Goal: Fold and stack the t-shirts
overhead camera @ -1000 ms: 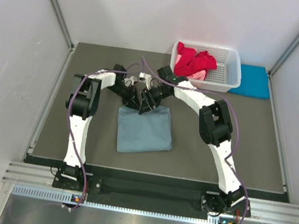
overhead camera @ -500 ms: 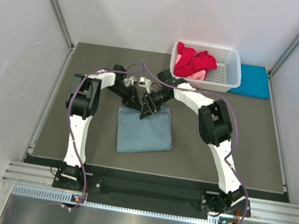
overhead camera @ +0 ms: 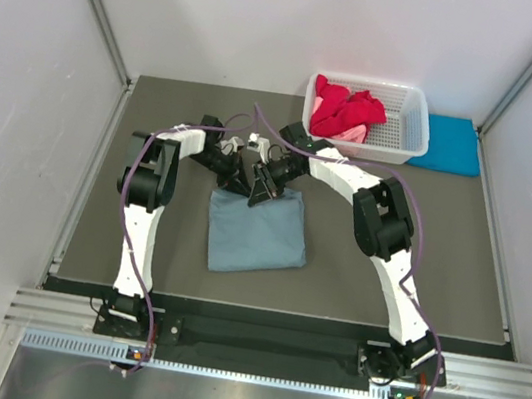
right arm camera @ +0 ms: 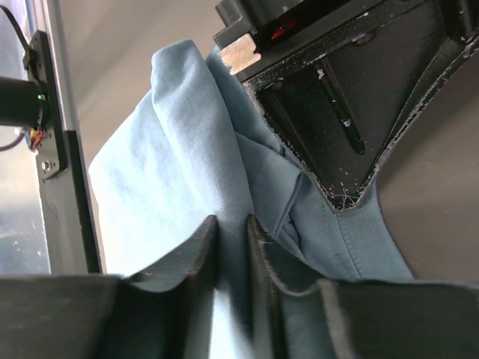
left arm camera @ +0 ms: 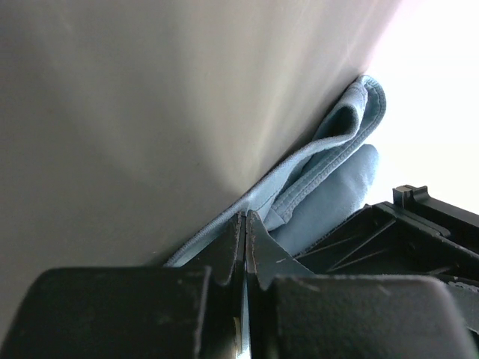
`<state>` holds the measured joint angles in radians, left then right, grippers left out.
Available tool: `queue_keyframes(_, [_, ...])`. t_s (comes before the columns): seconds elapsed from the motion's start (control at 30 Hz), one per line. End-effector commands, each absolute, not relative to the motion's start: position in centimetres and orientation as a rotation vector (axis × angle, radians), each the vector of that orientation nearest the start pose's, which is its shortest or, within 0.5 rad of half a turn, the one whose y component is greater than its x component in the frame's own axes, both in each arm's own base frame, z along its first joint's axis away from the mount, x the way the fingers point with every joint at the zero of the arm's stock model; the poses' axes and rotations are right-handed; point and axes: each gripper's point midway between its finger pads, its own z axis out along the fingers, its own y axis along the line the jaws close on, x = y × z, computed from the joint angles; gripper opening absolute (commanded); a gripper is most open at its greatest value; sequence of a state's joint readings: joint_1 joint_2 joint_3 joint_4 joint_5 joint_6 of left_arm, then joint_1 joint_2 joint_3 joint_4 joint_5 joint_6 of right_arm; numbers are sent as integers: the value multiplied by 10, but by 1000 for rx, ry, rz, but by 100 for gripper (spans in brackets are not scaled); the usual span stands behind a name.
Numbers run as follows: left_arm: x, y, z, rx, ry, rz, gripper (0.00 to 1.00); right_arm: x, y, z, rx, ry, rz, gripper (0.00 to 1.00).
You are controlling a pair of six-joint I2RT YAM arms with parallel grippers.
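The grey-blue t-shirt [overhead camera: 258,234] lies folded in a rough rectangle mid-table. Both grippers meet at its far edge. My left gripper [overhead camera: 245,192] is shut, its tips [left arm camera: 245,217] resting on the shirt's stitched hem [left arm camera: 329,161]; whether cloth is pinched between them I cannot tell. Beside it, my right gripper [overhead camera: 260,199] has its jaws [right arm camera: 232,224] closed on a raised fold of the same shirt [right arm camera: 172,149]. The left gripper's black finger [right arm camera: 337,120] presses on the hem just beyond. Red t-shirts [overhead camera: 347,106] and a pink one [overhead camera: 353,132] lie in the basket. A turquoise t-shirt [overhead camera: 452,146] lies folded at the back right.
The white lattice basket [overhead camera: 417,107] stands at the table's back right, with the turquoise shirt against its right side. Grey walls close in the table on the left, right and back. A metal rail [right arm camera: 71,172] runs along the table's edge in the right wrist view.
My right gripper's jaws have come together on the fold of the grey-blue shirt. The left gripper has stayed shut in place.
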<state>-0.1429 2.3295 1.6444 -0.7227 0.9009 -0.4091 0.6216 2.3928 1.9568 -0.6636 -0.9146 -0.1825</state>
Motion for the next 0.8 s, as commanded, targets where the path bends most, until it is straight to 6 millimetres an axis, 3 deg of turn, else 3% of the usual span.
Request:
queue_keyframes(0.0, [393, -200, 1, -252, 2936, -1327, 0, 338, 419, 104, -1303, 2085, 1386, 20])
queue_keyframes(0.13, [393, -200, 1, -252, 2939, -1322, 0, 341, 417, 115, -1293, 2073, 1354, 5])
queue_keyframes(0.4, [393, -200, -1, -254, 2945, -1329, 0, 360, 413, 143, -1241, 2013, 1296, 0])
queue_keyframes(0.63, [395, -201, -1, -247, 2947, -1334, 0, 374, 412, 138, -1213, 2021, 1280, 0])
queue_keyframes(0.77, [396, -200, 0, -243, 2948, -1335, 0, 390, 410, 120, -1171, 2056, 1274, 0])
